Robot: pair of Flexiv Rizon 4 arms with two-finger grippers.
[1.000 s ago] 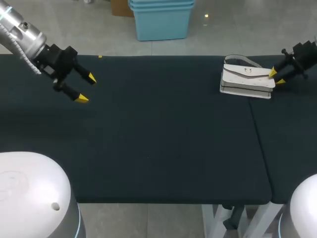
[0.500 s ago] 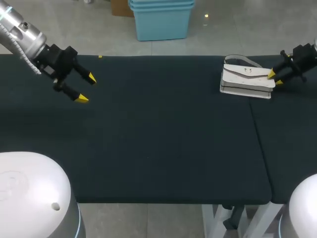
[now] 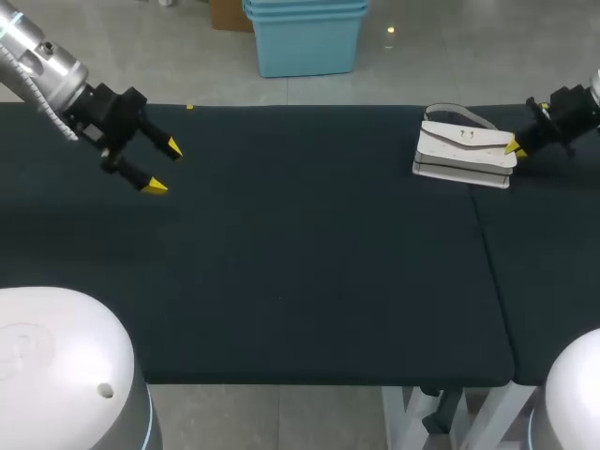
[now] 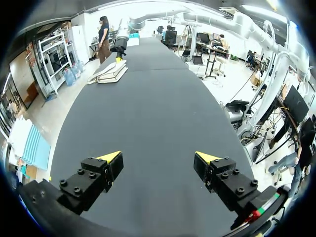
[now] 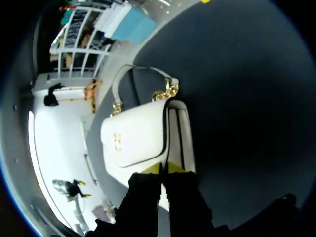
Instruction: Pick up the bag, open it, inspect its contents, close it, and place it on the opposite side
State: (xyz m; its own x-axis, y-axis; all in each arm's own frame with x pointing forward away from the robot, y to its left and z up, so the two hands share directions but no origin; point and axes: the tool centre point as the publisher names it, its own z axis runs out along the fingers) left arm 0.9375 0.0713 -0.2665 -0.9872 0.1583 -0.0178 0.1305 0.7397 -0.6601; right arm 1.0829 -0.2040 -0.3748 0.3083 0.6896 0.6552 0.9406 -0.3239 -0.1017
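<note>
Bag (image 3: pixel 464 150): white, flap closed, lying flat at the far right of the tabletop (image 3: pixel 281 272) in the head view; judged not yet lifted. The right jaws meet its right end, placed for the pick-up. The left jaws hang wide open and empty over the left side, well apart, probably held ready for the flap.

Left wrist view: bag far ahead, nothing between the jaws.

Right wrist view: jaws drawn almost together, apparently pinching the bag's near edge by the flap seam. The strap (image 5: pixel 131 66) lies beyond.
</note>
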